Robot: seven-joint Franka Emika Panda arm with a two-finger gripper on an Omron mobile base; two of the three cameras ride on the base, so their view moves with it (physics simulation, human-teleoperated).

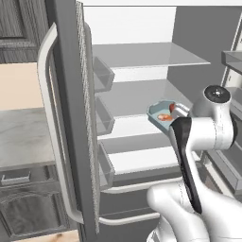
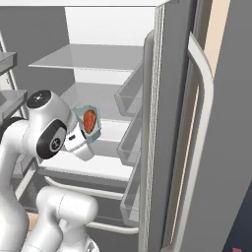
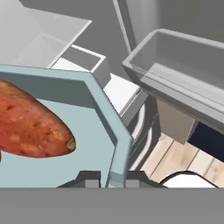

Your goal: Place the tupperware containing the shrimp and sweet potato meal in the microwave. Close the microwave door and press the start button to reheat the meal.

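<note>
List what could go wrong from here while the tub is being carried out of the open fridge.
1. The tupperware looks tilted in the gripper, so the sweet potato may slide or roll out.
2. The jaws seem to hold only one rim wall, a grip that might slip if the arm swings fast.
3. The tub sits close to the door bins of the open fridge door; a wide swing could clip them.

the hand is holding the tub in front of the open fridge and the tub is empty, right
Not empty. The hand does hold the tub in front of the open fridge, but the hand view shows an orange-red sweet potato inside it.
</note>
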